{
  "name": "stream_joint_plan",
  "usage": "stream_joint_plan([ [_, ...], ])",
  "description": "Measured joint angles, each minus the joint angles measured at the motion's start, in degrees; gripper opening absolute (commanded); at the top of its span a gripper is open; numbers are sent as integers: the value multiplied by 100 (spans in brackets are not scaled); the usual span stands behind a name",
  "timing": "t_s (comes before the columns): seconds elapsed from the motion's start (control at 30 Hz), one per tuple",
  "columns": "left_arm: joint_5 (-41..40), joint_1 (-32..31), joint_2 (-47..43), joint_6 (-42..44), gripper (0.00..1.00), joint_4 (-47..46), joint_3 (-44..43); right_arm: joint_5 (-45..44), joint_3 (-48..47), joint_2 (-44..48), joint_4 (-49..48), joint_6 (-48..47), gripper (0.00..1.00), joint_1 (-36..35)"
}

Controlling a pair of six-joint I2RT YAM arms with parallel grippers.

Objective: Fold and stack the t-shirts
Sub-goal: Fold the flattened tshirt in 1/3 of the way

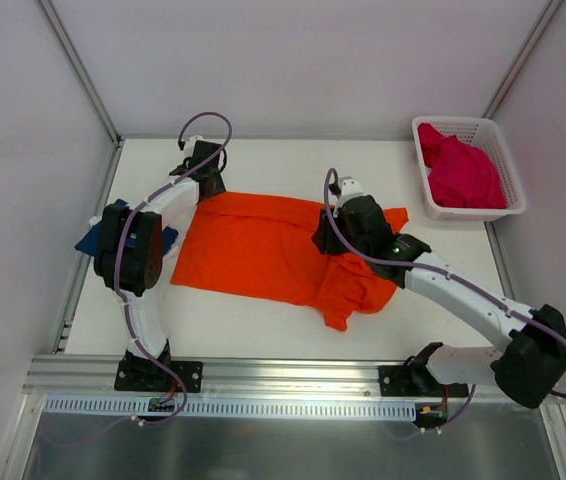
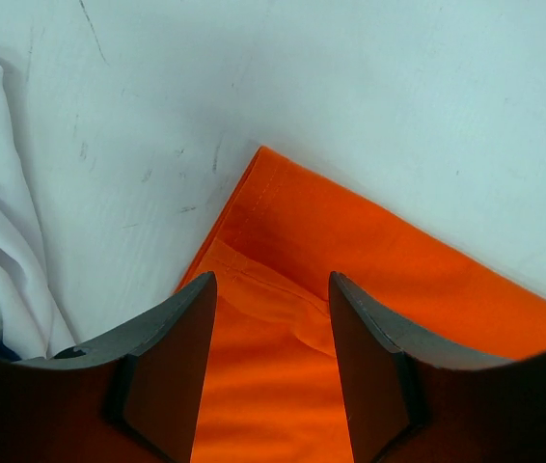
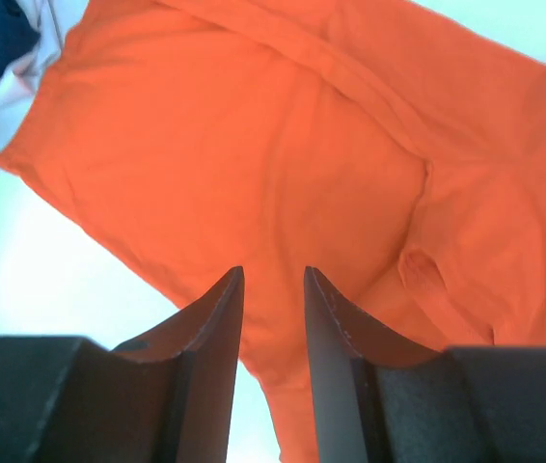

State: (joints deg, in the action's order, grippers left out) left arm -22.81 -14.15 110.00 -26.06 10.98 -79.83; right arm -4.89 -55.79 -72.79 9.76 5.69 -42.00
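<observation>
Two arms reach in from the bottom edge of the overhead view onto the white table [image 1: 263, 325].

1. Nearest work: the right gripper [image 3: 273, 272] hangs over the middle of the orange shirt [image 1: 253, 245]. Its jaws stand narrowly apart with nothing pinched between them.
2. The orange shirt lies spread across the centre of the frame. It is flat on its left half, and rumpled at the sleeve and hem toward the lower right.
3. Further back, the left gripper [image 2: 273, 280] sits over the shirt's upper-left corner. Its jaws are wider apart and empty, with a doubled edge of cloth just beyond the tips.
4. The navy shirt [image 1: 86, 240] lies at centre left, mostly hidden under the left arm.
5. Farthest, at upper right, the pink shirt [image 1: 460, 172] is heaped in the mesh basket [image 1: 473, 213].

Risks, as judged:
- The left jaws may close on one layer only at the corner, which would skew the fold.
- The right jaws' narrow gap may skate over flat cloth and miss it.
- Uneven pulls could drag the whole shirt, or fold the bunched sleeve in crooked.

Markings: no brand, label or writing can be read in any view.
</observation>
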Motion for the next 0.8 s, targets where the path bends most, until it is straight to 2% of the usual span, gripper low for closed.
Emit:
stream_joint_plan([
  [0.17,-17,0,166,35,50,11,-76,-310,566,887,302,20,36,-144],
  [0.33,-35,0,310,55,50,94,-168,-680,743,1722,645,26,36,-144],
  [0.63,-81,2,564,98,49,343,-343,-1067,988,2577,1102,103,36,-149],
  [0.73,-122,24,629,101,43,428,-409,-1139,1073,2798,1281,140,36,-149],
  [0.8,-146,39,664,105,36,481,-437,-1204,1108,2955,1373,168,36,-149],
])
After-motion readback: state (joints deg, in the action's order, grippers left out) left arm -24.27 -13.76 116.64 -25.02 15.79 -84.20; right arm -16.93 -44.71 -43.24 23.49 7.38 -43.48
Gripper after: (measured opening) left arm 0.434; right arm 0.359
